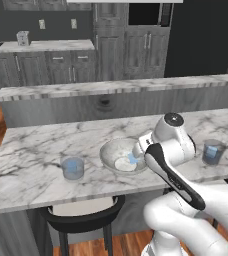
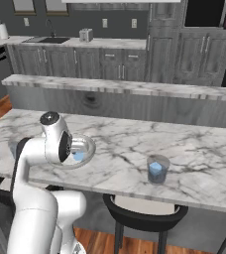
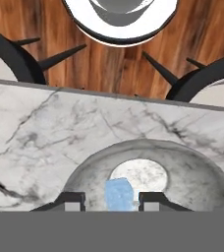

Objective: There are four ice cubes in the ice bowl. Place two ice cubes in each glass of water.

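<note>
Straddling an ice cube (image 3: pixel 119 195) in the ice bowl (image 3: pixel 192 172) — gripper (image 3: pixel 112 201) fingers apart, per hand view.

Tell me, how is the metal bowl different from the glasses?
The ice bowl is wide, shallow, grey metal you cannot see through; each glass of water is narrow, taller-sided, clear and bluish. The bowl sits under the gripper; the glasses stand apart on either side. Bowl and glasses all sit on the marble counter with pale blue inside.
</note>
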